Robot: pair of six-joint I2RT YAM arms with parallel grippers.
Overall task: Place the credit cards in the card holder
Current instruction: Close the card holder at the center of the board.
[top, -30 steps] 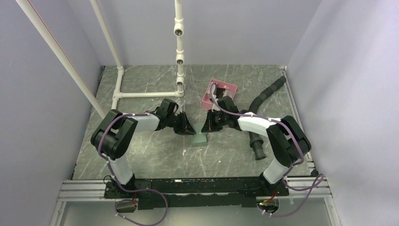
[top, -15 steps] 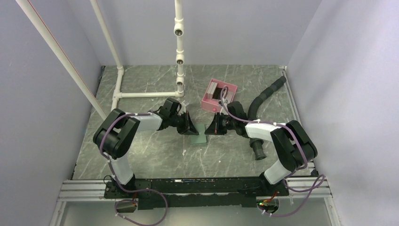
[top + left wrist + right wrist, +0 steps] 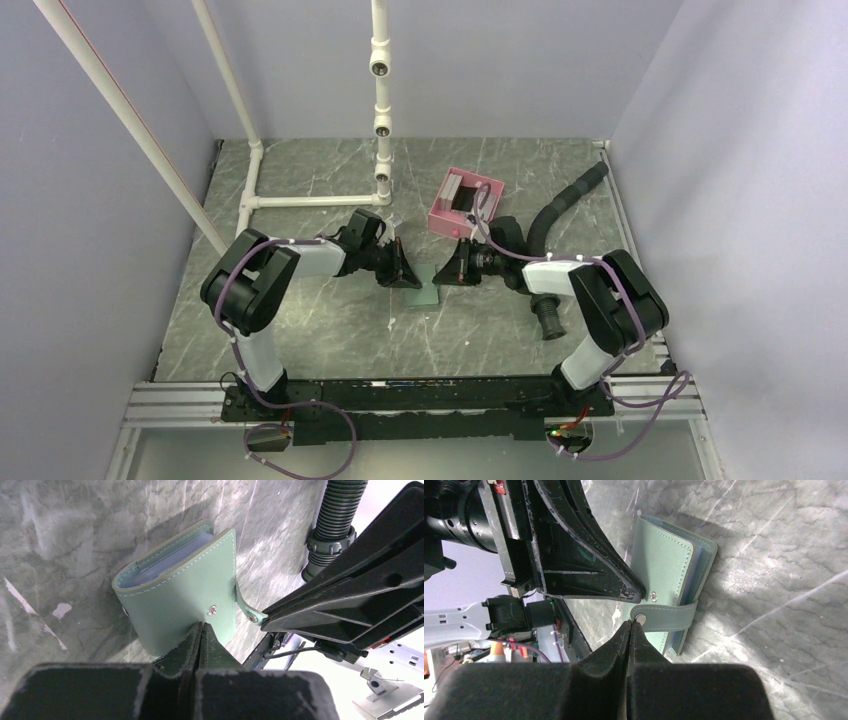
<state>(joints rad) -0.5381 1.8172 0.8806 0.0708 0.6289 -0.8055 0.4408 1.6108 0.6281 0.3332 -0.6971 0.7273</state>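
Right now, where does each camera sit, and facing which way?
Top external: above and behind the robot, looking down at the grey marbled table; both arms show.
Left wrist: on the left arm, facing the grey-green folding card holder past the shut left gripper.
Right wrist: likewise, past the shut right gripper.
Shared: both wrist views show the card holder and opposite gripper.

Tray [image 3: 445, 219] behind card holder [image 3: 424, 294]

No legible text or labels (anywhere)
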